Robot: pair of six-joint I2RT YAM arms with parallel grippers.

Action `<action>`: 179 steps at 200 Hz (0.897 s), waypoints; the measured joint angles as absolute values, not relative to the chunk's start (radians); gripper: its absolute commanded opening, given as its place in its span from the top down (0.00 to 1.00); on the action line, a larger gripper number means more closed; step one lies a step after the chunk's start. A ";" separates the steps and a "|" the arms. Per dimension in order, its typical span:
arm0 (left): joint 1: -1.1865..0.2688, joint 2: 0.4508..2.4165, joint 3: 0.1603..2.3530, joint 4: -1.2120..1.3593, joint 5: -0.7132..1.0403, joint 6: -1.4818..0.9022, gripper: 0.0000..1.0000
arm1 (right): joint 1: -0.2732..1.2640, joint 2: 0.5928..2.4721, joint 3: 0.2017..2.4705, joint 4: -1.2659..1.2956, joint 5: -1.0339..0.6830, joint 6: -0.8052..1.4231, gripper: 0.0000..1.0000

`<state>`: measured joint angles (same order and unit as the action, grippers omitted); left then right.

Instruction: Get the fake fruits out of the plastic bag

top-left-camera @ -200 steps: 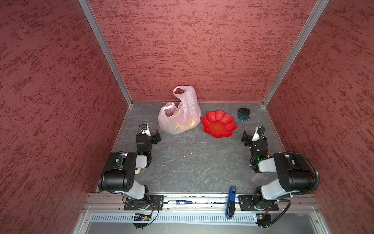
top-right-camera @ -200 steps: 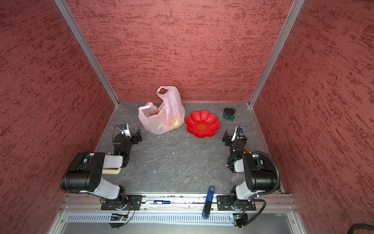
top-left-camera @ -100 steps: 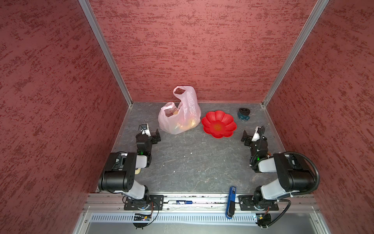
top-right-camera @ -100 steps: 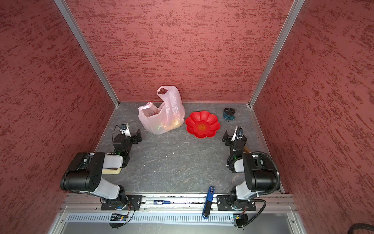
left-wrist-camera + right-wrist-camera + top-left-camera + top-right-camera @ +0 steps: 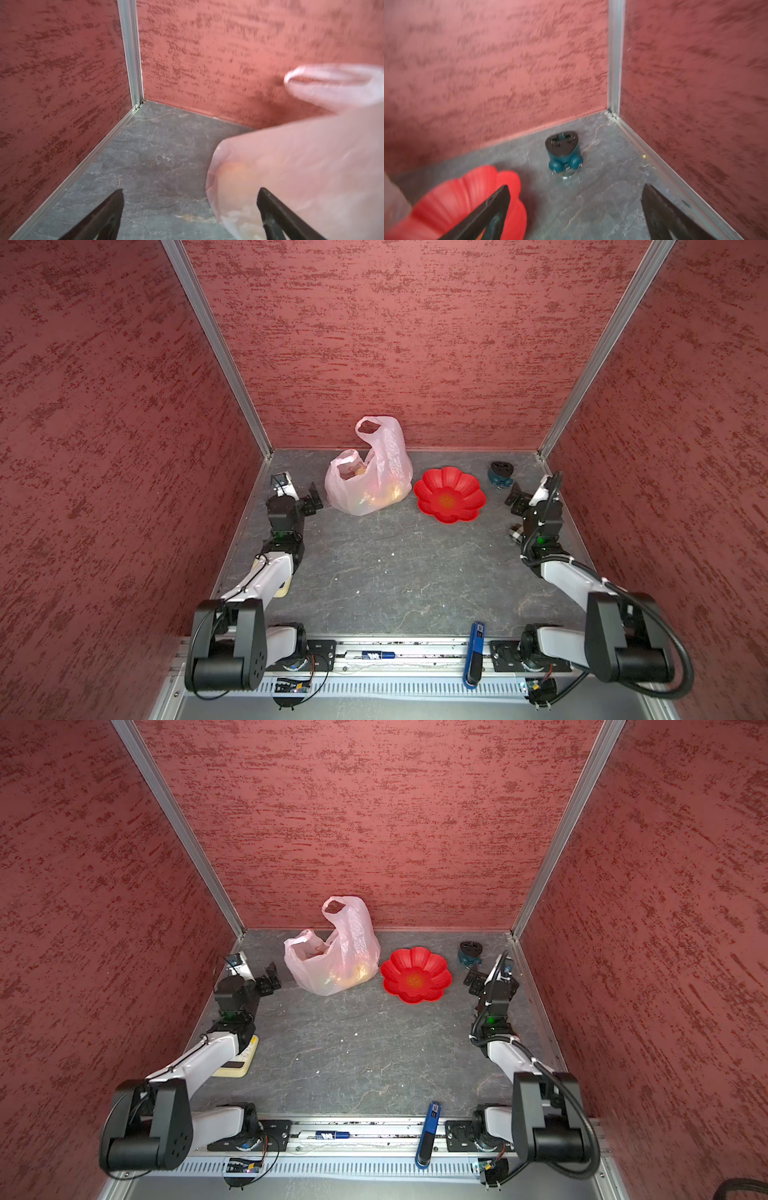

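The pale-pink plastic bag [image 5: 370, 477] [image 5: 332, 961] stands at the back of the grey floor, one loop handle upright. The fake fruits [image 5: 386, 494] [image 5: 353, 975] show only as yellow and orange blurs through its film, and I cannot tell them apart. My left gripper [image 5: 299, 489] [image 5: 254, 969] sits just left of the bag, open and empty. In the left wrist view the bag [image 5: 301, 166] fills the side by one fingertip of the left gripper [image 5: 190, 191]. My right gripper [image 5: 531, 491] [image 5: 488, 973] [image 5: 576, 187] is open and empty near the right wall.
A red flower-shaped dish [image 5: 449, 494] [image 5: 415, 975] [image 5: 467, 199] lies right of the bag. A small teal device [image 5: 500, 475] [image 5: 563, 153] stands in the back right corner. A beige calculator [image 5: 239, 1060] lies under the left arm. A blue tool [image 5: 473, 651] rests on the front rail.
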<state>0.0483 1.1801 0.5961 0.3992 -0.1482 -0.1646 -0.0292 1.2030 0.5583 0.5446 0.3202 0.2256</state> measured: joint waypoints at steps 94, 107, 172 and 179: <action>0.126 1.076 0.831 -0.065 0.083 -0.372 0.01 | -0.031 1.086 0.890 -0.130 0.176 0.465 0.01; 0.115 1.081 0.868 -0.124 0.097 -0.379 0.01 | -0.029 1.114 0.905 -0.171 0.133 0.474 0.01; 0.030 1.131 1.016 -0.343 0.112 -0.354 0.01 | 0.065 1.308 1.016 -0.332 0.068 0.503 0.10; 0.024 1.138 1.021 -0.356 0.114 -0.350 0.01 | 0.076 1.327 1.029 -0.339 0.066 0.506 0.12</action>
<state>0.0242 1.1378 1.0206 -0.3565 0.1139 -0.3504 0.0761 1.3270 1.0286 -0.3386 0.0658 0.5056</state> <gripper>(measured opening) 0.994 0.913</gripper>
